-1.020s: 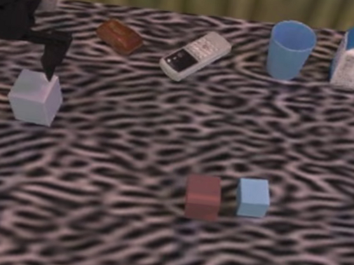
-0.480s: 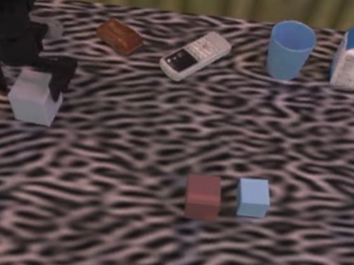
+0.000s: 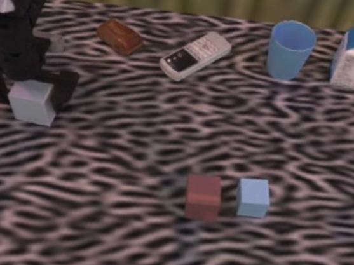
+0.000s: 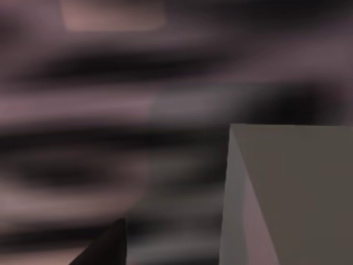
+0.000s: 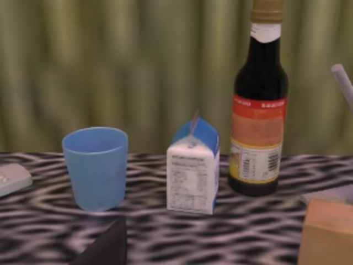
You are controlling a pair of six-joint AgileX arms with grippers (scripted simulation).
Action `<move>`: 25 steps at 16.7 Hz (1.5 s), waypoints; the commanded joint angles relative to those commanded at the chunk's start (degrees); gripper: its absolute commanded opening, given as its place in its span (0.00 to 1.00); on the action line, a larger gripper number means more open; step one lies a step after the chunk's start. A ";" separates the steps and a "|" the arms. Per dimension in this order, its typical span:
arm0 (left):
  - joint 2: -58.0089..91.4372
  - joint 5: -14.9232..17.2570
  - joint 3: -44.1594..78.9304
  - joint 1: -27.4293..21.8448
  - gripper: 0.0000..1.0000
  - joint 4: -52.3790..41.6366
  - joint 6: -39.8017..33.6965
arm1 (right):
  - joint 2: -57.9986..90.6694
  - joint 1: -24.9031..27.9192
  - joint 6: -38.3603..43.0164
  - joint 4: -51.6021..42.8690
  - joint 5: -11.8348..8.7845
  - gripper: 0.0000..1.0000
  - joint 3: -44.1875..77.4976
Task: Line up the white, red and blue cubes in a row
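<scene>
In the last second the left gripper point(image 3: 34, 87) has come down over the white cube point(image 3: 33, 102) at the left edge of the top view. A second ago its dark fingers hung above the cube's top corner; now they reach down on either side of it, one dark finger point(image 3: 62, 87) showing at the cube's right flank and a dark mass at its left. The cube itself has barely shifted and sits on the striped table point(image 3: 151, 245). I judge this to be the close of the approach, with the grasp about to be made.

The jaws stand wide, straddling the cube rather than pinching it: in the left wrist view the white cube point(image 4: 292, 193) fills the lower right of the frame, while one dark fingertip point(image 4: 107, 245) shows apart from it at the lower left with table between them. So the cube lies between the fingers, nearer one side, and does not look gripped yet.

The red cube point(image 3: 203, 197) and the blue cube point(image 3: 253, 197) sit just beside each other in the lower middle of the top view, already forming two places of a row. The white cube is well apart from them and needs carrying over to join the line.

The right arm is parked out of the top view; its wrist view faces the blue cup point(image 5: 95, 167), a carton point(image 5: 193, 165) and a bottle point(image 5: 259, 105), and I cannot tell how its jaws stand.
</scene>
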 joint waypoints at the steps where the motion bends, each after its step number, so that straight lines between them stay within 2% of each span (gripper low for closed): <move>1: 0.00 0.00 0.00 0.00 0.85 0.00 0.00 | 0.00 0.00 0.00 0.00 0.00 1.00 0.00; 12: 0.00 0.00 0.00 0.00 0.02 0.00 0.00 | 0.00 0.00 0.00 0.00 0.00 1.00 0.00; 22: -0.62 0.04 0.27 0.08 0.00 -0.37 0.04 | 0.00 0.00 0.00 0.00 0.00 1.00 0.00; 25: -1.75 0.07 3.20 0.43 0.00 -4.39 0.01 | 0.00 0.00 0.00 0.00 0.00 1.00 0.00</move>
